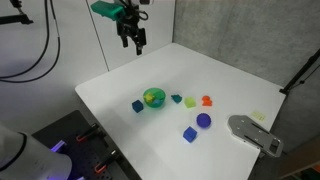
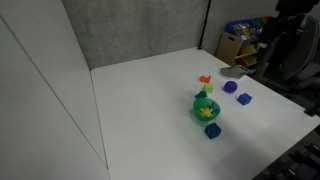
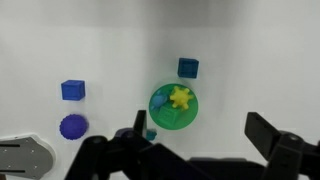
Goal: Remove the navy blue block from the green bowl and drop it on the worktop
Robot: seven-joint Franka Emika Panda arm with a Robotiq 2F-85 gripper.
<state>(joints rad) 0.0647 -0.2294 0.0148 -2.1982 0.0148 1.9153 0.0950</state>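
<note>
Arm [image 1: 108, 8] raised high, wrist pointing down, jaws apparently spread wide

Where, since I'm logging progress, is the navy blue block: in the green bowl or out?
Out: the navy blue block sits on the worktop beside the green bowl, not touching it; the bowl holds a yellow piece.

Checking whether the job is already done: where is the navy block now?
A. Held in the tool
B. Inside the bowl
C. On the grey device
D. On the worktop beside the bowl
D: in the wrist view the navy block lies on the worktop just outside the bowl, which holds a yellow piece instead.
</note>
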